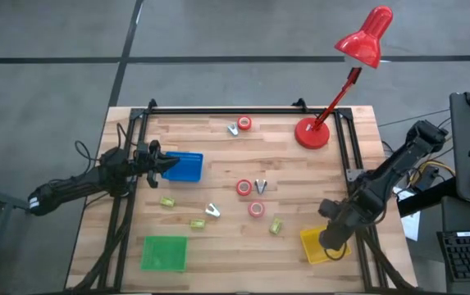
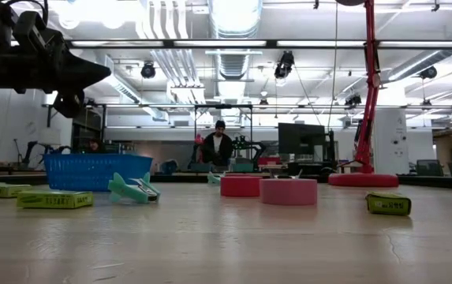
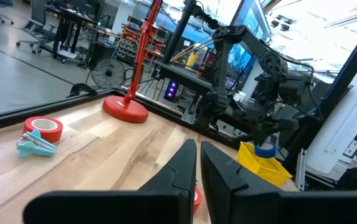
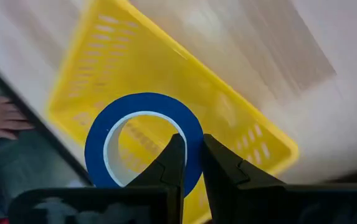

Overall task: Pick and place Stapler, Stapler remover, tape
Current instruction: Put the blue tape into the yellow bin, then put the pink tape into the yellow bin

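My right gripper [image 1: 330, 244] is at the near right, above the yellow basket [image 1: 312, 247], shut on a blue tape roll [image 4: 144, 140]; the left wrist view shows that roll [image 3: 265, 149] over the basket [image 3: 266, 167]. My left gripper [image 1: 169, 164] waits shut over the blue basket [image 1: 189, 169]. Red tape rolls [image 1: 244, 124] [image 1: 244, 188] [image 1: 256, 209] lie flat on the table. Silver-teal stapler removers [image 1: 232, 129] [image 1: 260, 187] [image 1: 212, 211] and small yellow-green boxes of staples [image 1: 166, 201] [image 1: 197, 222] [image 1: 276, 226] lie among them. My right gripper pinches the blue roll's ring wall [image 4: 194, 155] between its two fingers, one finger [image 4: 173, 160] on the hole's side and the other [image 4: 220, 165] outside. The fingers come from above, pointing steeply down. The roll is lifted clear, above the yellow basket.
A green basket [image 1: 164, 252] stands at the near left. A red desk lamp's round base [image 1: 312, 133] stands at the far right, its head leaning beyond the table. A black frame [image 1: 243, 109] runs along the far edge and both sides. People stand in the room beyond [image 2: 219, 146].
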`<move>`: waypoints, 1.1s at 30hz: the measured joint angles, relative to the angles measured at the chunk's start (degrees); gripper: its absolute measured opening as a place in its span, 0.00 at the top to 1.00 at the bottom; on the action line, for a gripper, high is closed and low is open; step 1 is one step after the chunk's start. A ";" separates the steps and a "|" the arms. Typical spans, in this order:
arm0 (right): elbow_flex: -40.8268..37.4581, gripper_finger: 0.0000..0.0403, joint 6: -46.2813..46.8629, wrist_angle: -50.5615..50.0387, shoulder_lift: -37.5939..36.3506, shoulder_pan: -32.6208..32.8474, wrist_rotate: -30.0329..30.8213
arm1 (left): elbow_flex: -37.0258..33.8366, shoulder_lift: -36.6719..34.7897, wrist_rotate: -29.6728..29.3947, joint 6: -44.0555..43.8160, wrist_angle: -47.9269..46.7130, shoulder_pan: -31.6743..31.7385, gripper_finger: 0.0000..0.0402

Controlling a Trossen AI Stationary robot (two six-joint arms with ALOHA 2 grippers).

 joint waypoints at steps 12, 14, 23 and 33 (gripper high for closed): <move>0.00 0.87 2.86 -0.16 3.87 1.04 -1.80 | 0.00 0.01 0.00 0.01 -0.03 0.01 0.94; 0.00 0.85 3.43 -0.24 3.85 1.04 -1.82 | 0.00 0.01 -0.01 0.01 -0.03 0.01 0.94; 0.00 0.72 3.16 -0.77 3.80 1.04 -1.62 | 0.00 0.01 0.00 0.01 0.01 0.00 0.94; 0.02 0.68 2.10 -1.24 1.08 0.75 -0.86 | 0.00 0.01 0.00 0.01 0.01 0.00 0.94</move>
